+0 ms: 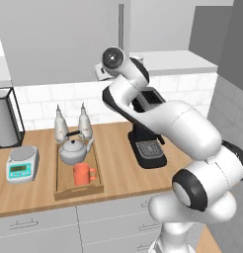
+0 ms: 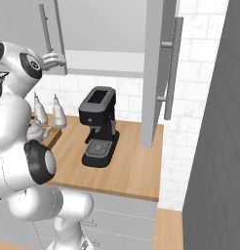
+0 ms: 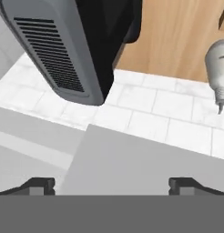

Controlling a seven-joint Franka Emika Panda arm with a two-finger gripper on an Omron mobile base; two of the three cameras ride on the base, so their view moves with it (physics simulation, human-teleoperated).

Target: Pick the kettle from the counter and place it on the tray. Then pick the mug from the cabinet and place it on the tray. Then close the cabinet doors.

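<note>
Wide-spread, holding nothing, the white arm's two-finger gripper (image 3: 112, 184) hangs beside a flat grey cabinet door (image 3: 132, 159). From the left, a squat silver kettle (image 1: 75, 150) and small orange-red mug (image 1: 83, 174) stand on the light wooden tray (image 1: 61, 190), near the wooden counter's (image 1: 116, 168) front edge; the right shows another door (image 2: 153, 73) open.

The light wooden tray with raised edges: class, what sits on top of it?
On the tray stand a squat silver-grey kettle with a black arched handle and, in front of it, a small orange-red mug. The tray floor around them is bare.
</note>
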